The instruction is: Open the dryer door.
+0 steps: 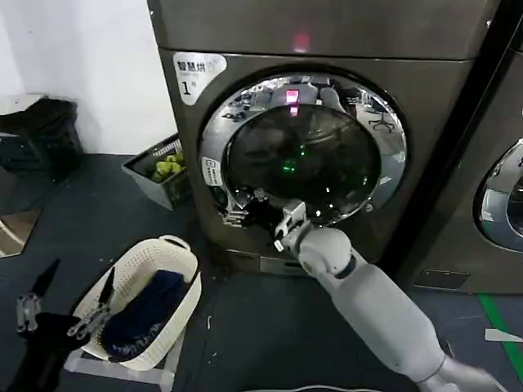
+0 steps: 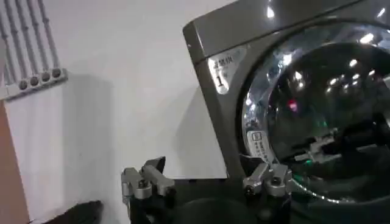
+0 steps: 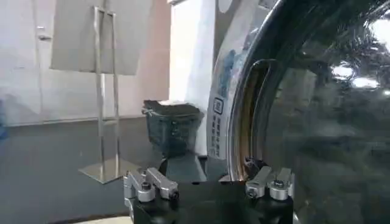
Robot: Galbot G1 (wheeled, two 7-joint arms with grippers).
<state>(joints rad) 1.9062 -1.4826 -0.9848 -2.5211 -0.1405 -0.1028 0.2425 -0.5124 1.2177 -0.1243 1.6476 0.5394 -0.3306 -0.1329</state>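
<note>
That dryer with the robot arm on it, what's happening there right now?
The robot is working on the dryer door, the chrome-ringed porthole of the dark grey machine marked 1. Its right gripper is at the door's lower left rim, jaws open, with one finger right at the door's edge. The door looks closed or barely cracked. The left gripper waits low on the robot's left, jaws open, near a white laundry basket holding dark cloth.

Dryer door (image 1: pixel 302 151): glossy chrome ring (dark tinted glass).
</note>
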